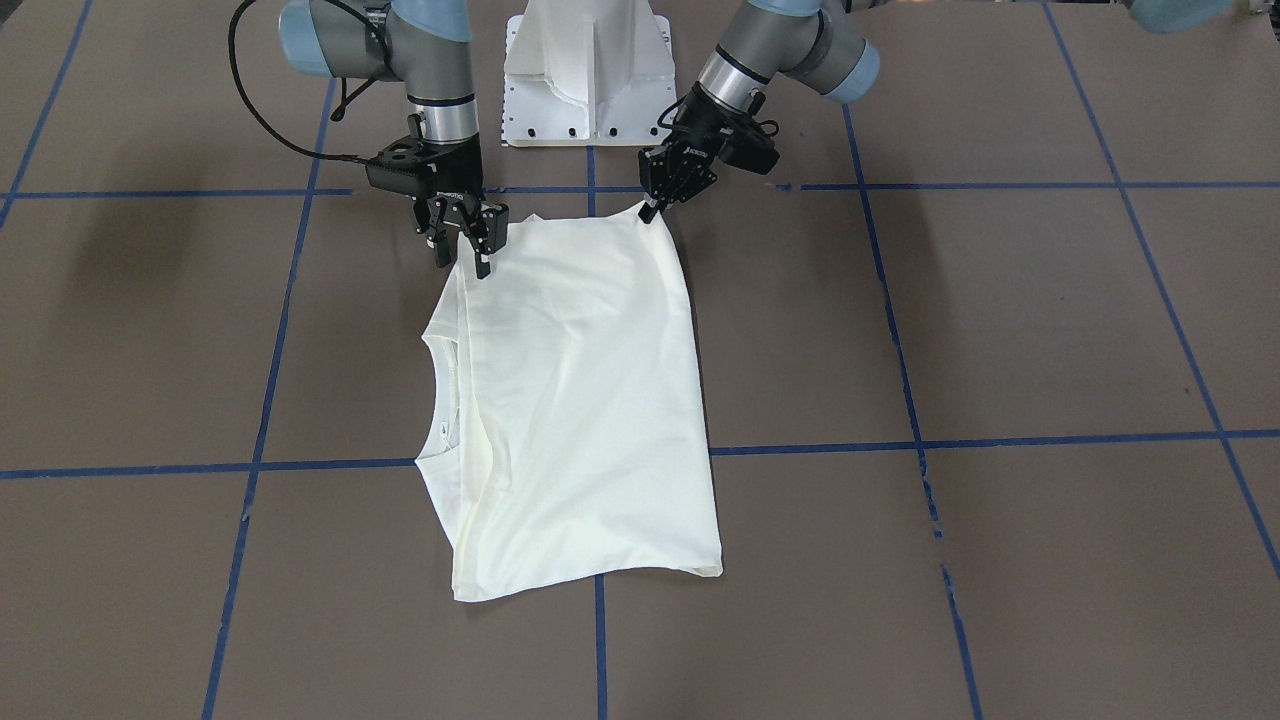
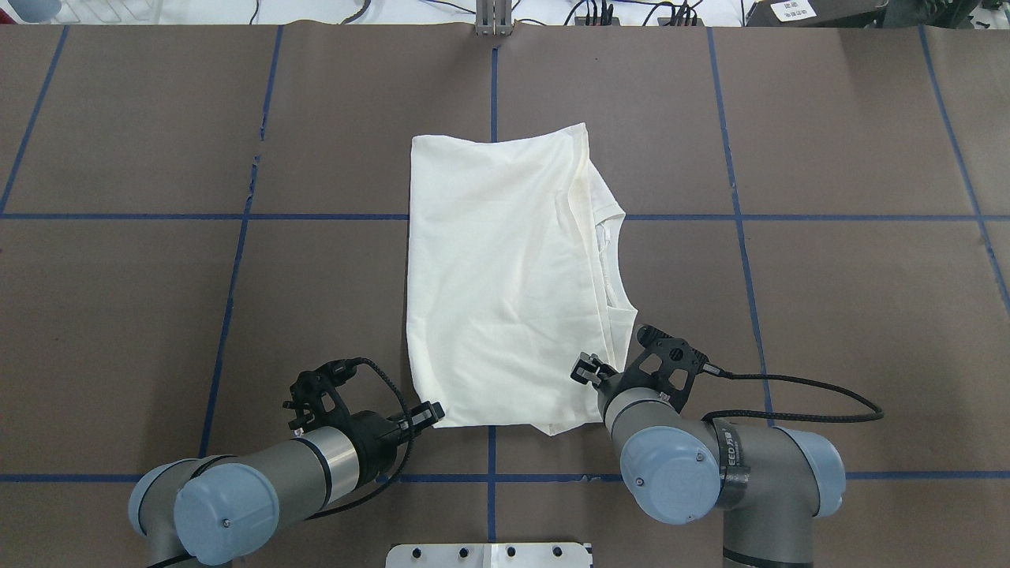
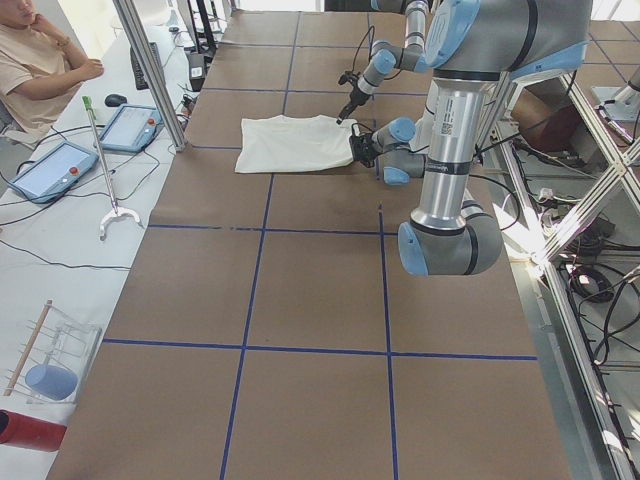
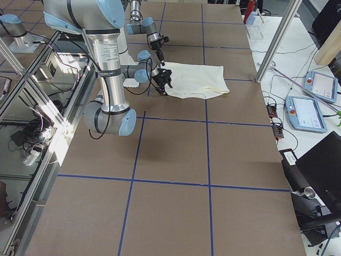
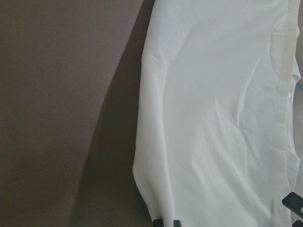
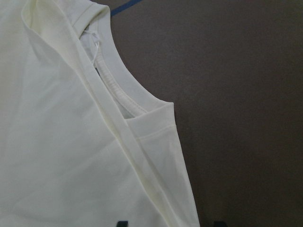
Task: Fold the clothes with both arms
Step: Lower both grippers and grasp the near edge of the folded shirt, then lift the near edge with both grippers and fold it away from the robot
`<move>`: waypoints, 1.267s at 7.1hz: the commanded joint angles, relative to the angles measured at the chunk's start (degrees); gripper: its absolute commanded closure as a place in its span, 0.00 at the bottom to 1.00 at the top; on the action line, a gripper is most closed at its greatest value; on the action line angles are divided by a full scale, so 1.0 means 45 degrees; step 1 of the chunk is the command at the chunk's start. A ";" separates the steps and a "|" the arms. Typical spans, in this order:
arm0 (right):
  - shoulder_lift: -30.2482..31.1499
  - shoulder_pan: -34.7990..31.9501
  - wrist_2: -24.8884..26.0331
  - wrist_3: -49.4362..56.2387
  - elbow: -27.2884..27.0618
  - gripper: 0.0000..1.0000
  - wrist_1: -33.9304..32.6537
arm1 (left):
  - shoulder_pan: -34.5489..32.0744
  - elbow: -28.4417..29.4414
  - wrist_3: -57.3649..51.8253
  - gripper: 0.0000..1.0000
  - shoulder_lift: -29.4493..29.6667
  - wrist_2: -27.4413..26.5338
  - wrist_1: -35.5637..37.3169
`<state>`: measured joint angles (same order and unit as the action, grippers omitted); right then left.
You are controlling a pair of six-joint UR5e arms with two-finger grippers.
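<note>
The clothes are one cream T-shirt (image 1: pixel 580 400), folded into a rough rectangle on the brown table, plain side up. Its neckline (image 2: pixel 611 260) faces the robot's right. My left gripper (image 1: pixel 655 205) is at the shirt's near corner on the left side. In the left wrist view its fingertips (image 5: pixel 165 222) are close together on the cloth (image 5: pixel 213 118), so it is nearly shut. My right gripper (image 1: pixel 462 258) hovers open over the near shoulder edge beside the neckline. The right wrist view has its two tips at the bottom edge, straddling the fabric (image 6: pixel 57 142).
The white pedestal base (image 1: pixel 588 70) stands between the arms at the table's near edge. Blue tape lines (image 2: pixel 493 79) grid the brown surface. A seated person (image 3: pixel 35 60) and tablets (image 3: pixel 50 170) are on a side bench, and metal posts (image 4: pixel 274 40) rise at the table's far side.
</note>
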<state>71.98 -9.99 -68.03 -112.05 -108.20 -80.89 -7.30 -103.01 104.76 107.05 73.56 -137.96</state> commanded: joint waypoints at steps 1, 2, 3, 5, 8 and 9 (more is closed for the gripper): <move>0.0000 0.0012 0.0000 -0.0158 -0.0017 0.77 0.0007 | 0.0000 0.0000 0.0001 1.00 0.0000 0.0000 -0.0005; 0.0000 0.0012 0.0000 -0.0293 -0.0037 1.00 0.0026 | 0.0020 0.0000 -0.0019 1.00 0.0019 0.0000 -0.0005; -0.0019 0.0012 0.0000 -0.0469 -0.0076 1.00 0.0027 | 0.0000 0.0000 0.0000 1.00 0.0020 0.0000 -0.0005; -0.0020 -0.0027 0.0000 -0.0490 -0.0193 1.00 0.0027 | 0.0000 0.0000 -0.0019 1.00 0.0020 0.0000 -0.0005; 0.0233 -0.0105 -0.0038 -0.0451 -0.2099 1.00 -0.0227 | -0.0156 -0.3030 -0.0370 1.00 -0.0350 0.0779 0.2281; 0.0370 0.0146 -0.0058 -0.0490 -0.2881 1.00 -0.0421 | -0.0175 -0.4787 -0.0351 1.00 -0.0332 0.0801 0.4175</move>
<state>72.91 -10.10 -68.17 -114.13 -116.97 -81.94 -7.97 -115.76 103.34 105.83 76.49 -128.28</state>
